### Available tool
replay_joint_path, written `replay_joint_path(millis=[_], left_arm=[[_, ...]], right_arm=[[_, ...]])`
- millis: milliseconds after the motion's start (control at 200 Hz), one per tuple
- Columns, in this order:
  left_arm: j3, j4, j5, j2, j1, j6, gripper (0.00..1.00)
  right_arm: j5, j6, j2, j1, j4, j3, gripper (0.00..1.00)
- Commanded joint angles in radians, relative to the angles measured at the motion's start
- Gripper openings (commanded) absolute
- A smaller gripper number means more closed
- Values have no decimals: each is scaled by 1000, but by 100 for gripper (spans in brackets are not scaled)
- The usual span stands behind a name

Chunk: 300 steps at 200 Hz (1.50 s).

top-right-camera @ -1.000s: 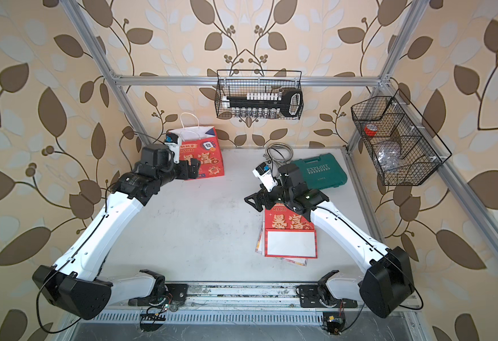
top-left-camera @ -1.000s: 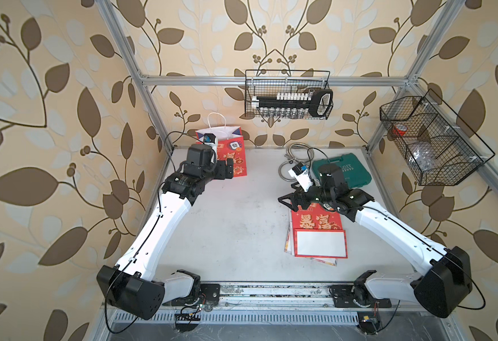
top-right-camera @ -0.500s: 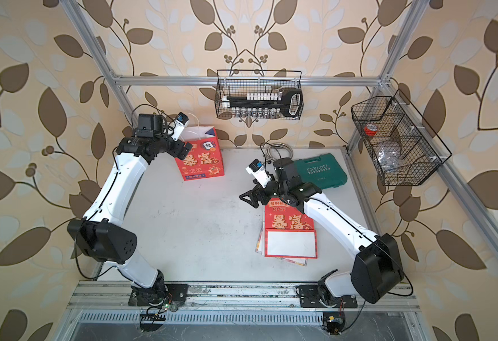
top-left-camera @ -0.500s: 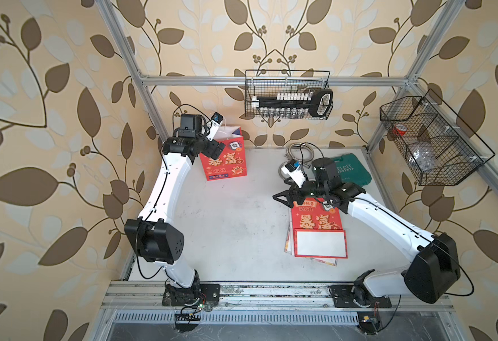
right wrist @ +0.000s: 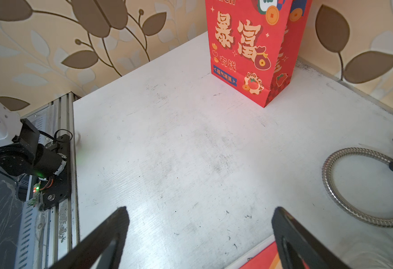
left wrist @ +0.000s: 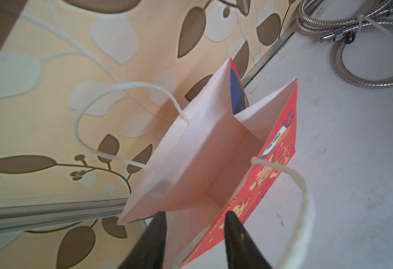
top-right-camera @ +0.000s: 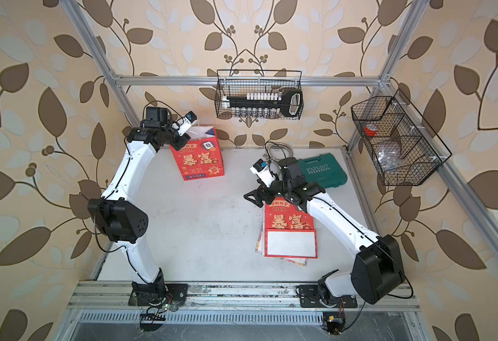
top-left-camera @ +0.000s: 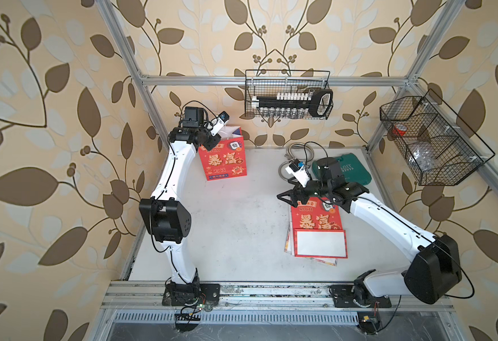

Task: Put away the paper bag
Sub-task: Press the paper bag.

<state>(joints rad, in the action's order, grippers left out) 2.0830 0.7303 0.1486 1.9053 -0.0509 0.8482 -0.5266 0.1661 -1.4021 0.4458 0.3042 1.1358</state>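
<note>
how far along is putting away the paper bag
Done: little. The paper bag stands upright and open at the back of the table. In hand: the left tool straddles its top edge, jaws partly closed, grip unclear. The right tool is open and empty. Left: probably flattening it and laying it on the flat bags.

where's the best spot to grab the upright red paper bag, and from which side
Take the paper bag by its top rim at the broad front panel, near its left corner, from above, where the left gripper sits. It stands upright with its mouth open, so that thin edge fits between the jaws. The body looks too wide, and the cord handles flop.
</note>
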Motion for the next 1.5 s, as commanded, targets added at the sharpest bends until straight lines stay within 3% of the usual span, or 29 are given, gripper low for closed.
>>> replay_joint_path(millis=[0, 125, 305, 480, 655, 905, 1070, 1230, 1495], left_arm=[[54, -5, 80, -3, 6, 32, 28], [54, 37, 137, -4, 8, 63, 0], [28, 77, 163, -42, 8, 92, 0], [-27, 128, 271, -162, 8, 98, 0], [-277, 107, 412, -355, 8, 91, 0], [-531, 140, 605, -597, -23, 127, 0], [-640, 233, 568, -674, -127, 216, 0], [-702, 236, 493, -714, -220, 243, 0], [-768, 172, 469, -791, -282, 194, 0]], right_arm=[[-26, 22, 3, -5, 26, 2, 93], [-29, 29, -4, -6, 30, 11, 93], [-34, 42, -13, -7, 37, 30, 93], [-80, 108, -10, -7, 37, 50, 93], [-136, 213, -10, -7, 3, 35, 98], [-197, 274, -50, -1, -63, 14, 99], [-262, 372, -37, 25, -65, -34, 99], [-284, 365, -8, 27, -73, -79, 99], [-307, 205, 110, 26, -135, -208, 99]])
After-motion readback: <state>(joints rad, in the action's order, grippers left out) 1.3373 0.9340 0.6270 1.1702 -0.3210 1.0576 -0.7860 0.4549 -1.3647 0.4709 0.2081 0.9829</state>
